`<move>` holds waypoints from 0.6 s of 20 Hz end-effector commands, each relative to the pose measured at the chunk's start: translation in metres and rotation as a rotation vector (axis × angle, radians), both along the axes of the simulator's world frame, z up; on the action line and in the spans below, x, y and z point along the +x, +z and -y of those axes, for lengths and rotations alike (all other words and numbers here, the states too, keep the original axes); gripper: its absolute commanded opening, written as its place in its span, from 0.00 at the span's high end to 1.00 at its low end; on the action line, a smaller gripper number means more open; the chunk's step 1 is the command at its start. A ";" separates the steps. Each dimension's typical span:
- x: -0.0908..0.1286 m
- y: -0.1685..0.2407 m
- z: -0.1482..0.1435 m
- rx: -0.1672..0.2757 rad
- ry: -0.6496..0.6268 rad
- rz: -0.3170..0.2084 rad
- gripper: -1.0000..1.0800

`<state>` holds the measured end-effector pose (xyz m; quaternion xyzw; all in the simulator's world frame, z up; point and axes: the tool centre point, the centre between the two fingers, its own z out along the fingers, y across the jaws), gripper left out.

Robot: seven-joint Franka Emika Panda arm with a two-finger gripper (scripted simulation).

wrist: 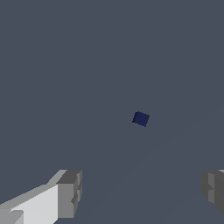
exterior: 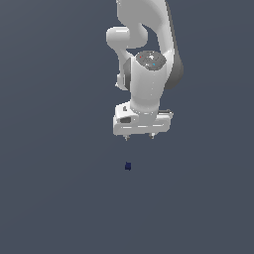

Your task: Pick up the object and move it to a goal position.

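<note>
The object, a tiny dark navy-blue cube (exterior: 128, 166), lies on the plain grey floor, in front of and below the arm in the exterior view. It also shows in the wrist view (wrist: 141, 118), lying apart from the fingers. My white gripper (exterior: 139, 137) hangs above the floor, pointing down, a little toward the exterior view's right of the cube. It is open and empty: the two grey fingertips (wrist: 70, 192) stand wide apart in the wrist view, with nothing between them.
The white Panda arm (exterior: 149, 74) rises behind the gripper to the top of the exterior view. The floor (exterior: 54, 188) is a flat uniform grey surface with no other objects or edges in view.
</note>
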<state>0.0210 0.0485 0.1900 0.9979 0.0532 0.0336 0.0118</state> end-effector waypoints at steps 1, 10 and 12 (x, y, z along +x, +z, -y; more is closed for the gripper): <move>0.000 0.000 0.000 0.000 0.000 0.000 0.04; 0.002 0.007 -0.024 0.001 0.047 0.014 0.04; 0.002 0.009 -0.027 0.001 0.055 0.016 0.04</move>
